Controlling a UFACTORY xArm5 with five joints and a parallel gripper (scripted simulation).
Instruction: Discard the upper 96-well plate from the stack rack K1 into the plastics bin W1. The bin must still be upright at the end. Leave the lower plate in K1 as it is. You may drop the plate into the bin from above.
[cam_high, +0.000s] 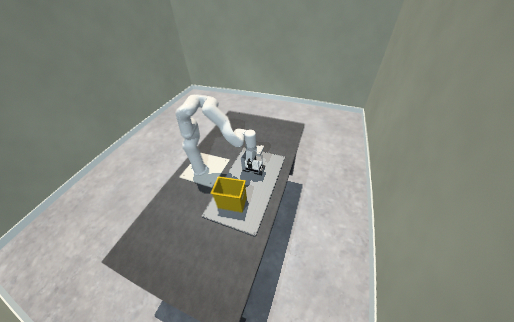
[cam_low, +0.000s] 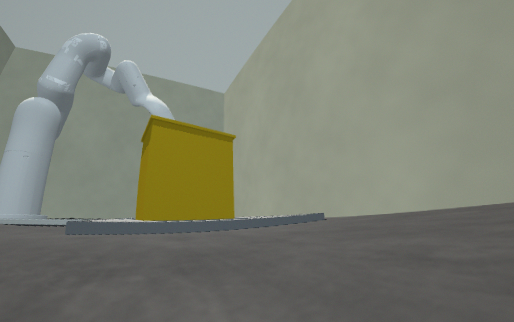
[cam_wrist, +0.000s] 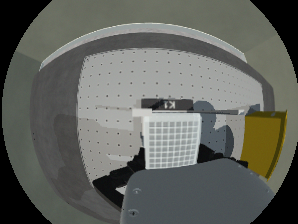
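My gripper (cam_high: 252, 165) reaches down over the stack rack K1 (cam_high: 254, 167) on the grey mat and is shut on the upper 96-well plate (cam_wrist: 172, 141). In the wrist view the plate is white with a fine grid of wells, and the rack's dark K1 label (cam_wrist: 166, 104) sits just beyond it. The lower plate is hidden beneath. The yellow plastics bin W1 (cam_high: 229, 194) stands upright on the mat just in front of the rack. The bin also shows in the exterior view (cam_low: 186, 170) and at the right edge of the wrist view (cam_wrist: 262, 139). The exterior view hides the gripper behind the bin.
The arm's base (cam_high: 205, 177) stands on a pale plate left of the mat. The grey mat lies on a dark table (cam_high: 210, 215). Room walls stand well away.
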